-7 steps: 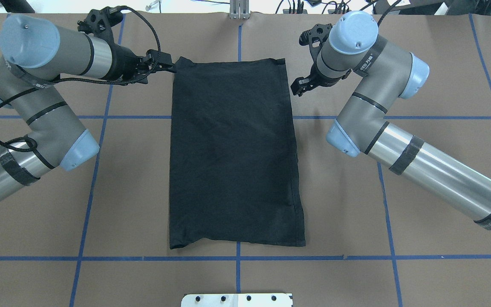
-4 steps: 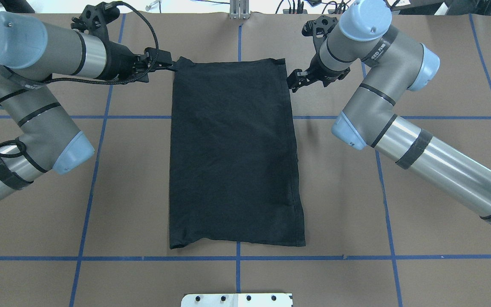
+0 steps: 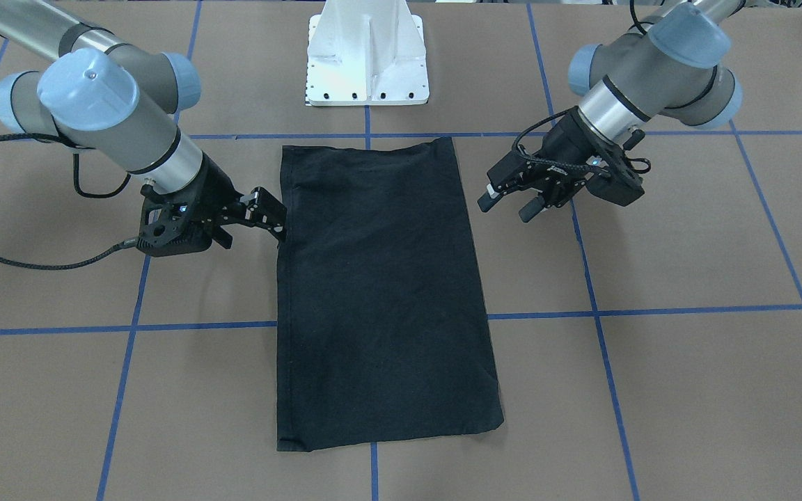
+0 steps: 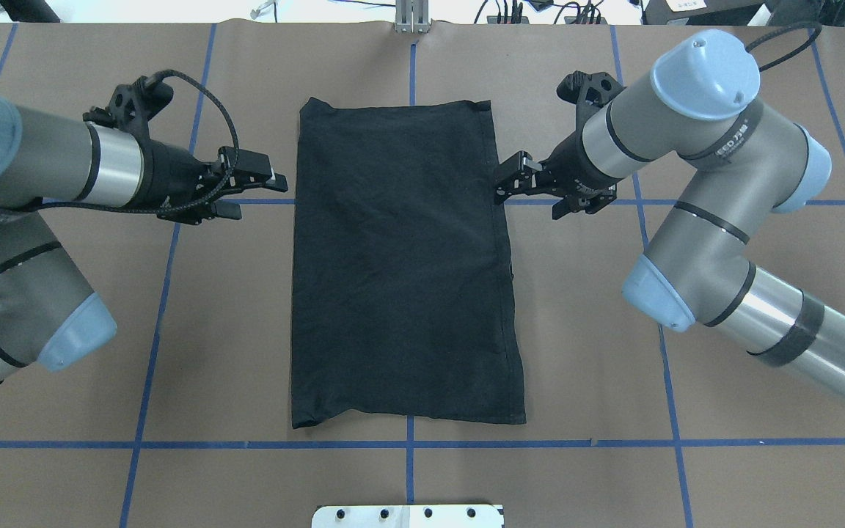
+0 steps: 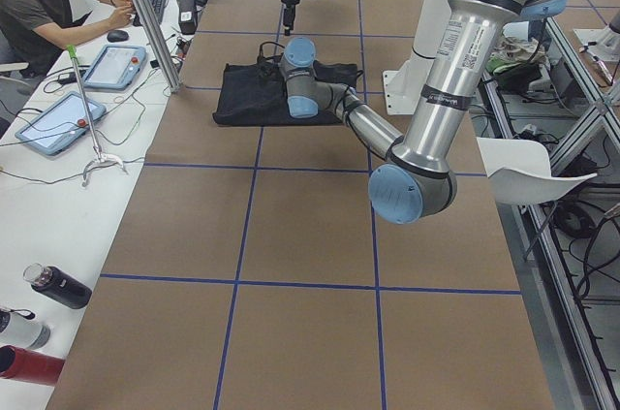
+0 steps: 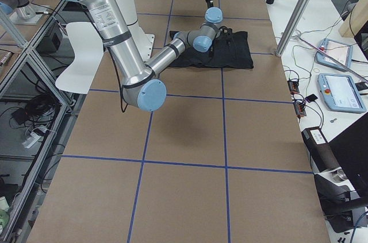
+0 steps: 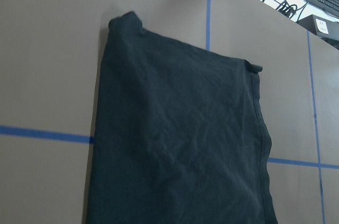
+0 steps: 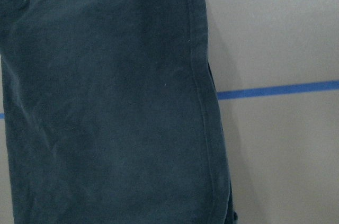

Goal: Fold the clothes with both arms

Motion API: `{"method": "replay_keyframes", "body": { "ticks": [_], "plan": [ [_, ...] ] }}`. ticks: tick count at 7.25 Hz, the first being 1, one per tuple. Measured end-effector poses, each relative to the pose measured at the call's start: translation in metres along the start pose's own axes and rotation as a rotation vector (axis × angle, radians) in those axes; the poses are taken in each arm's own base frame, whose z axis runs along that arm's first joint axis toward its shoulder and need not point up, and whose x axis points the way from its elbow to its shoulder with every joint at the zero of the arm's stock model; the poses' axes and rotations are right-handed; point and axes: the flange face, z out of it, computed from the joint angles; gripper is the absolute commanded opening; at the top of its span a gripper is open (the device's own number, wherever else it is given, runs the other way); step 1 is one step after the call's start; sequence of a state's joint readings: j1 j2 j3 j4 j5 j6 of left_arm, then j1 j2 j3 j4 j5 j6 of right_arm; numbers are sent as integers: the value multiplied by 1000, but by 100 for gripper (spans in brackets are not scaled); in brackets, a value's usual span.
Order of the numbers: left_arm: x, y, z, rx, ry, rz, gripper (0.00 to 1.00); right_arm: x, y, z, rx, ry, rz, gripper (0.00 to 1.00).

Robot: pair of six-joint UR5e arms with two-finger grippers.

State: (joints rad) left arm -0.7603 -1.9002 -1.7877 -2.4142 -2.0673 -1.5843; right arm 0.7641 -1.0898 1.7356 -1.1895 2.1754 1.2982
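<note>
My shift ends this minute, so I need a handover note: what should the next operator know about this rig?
Left hand: open, beside the T-shirt on the robot's left, not touching it.
Right hand: against the opposite long edge; open.
T-shirt: flat on the table, a long rectangle, plain black side up.
Done: sides appear folded in.
Left: probably take hold and fold it end over end.
</note>
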Motion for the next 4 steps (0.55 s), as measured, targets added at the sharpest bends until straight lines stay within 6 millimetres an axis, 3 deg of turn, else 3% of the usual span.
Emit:
{"method": "replay_keyframes", "body": {
  "ticks": [2,4],
  "plan": [
    [-17,55,15,-33,-12,-64,100,11,43,10,-21,-69,26,100],
    [-35,117,43,-37,-44,-121,99,21,71,23,-27,-114,44,100]
  ]
}}
